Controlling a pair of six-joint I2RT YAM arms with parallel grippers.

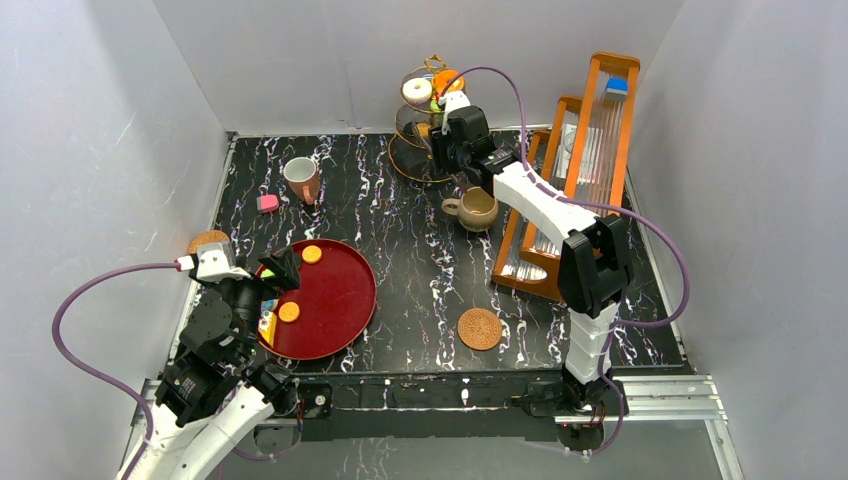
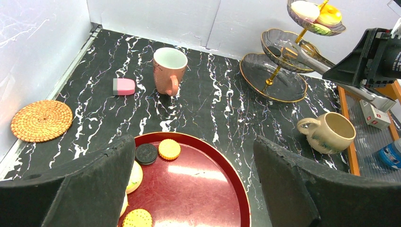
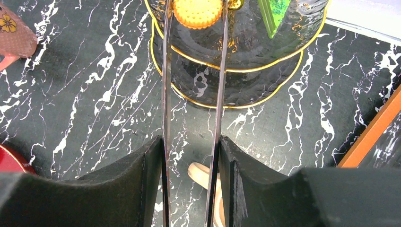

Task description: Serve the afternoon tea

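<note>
Right wrist view shows the yellow cookie (image 3: 197,12) between the blades of the tongs (image 3: 218,94), over a tier of the gold three-tier stand (image 3: 250,52) at the far side of the worktop (image 3: 71,94). The step looks best done by lowering until the cookie rests on glass, then easing the squeeze. The right end effector (image 3: 189,156) is pinched on the tongs' arms. The left end effector (image 2: 194,151) hangs spread over the red tray (image 2: 198,189).

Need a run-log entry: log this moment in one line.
right gripper: shut on tongs, cookie between tips over stand | left gripper: open over tray
</note>
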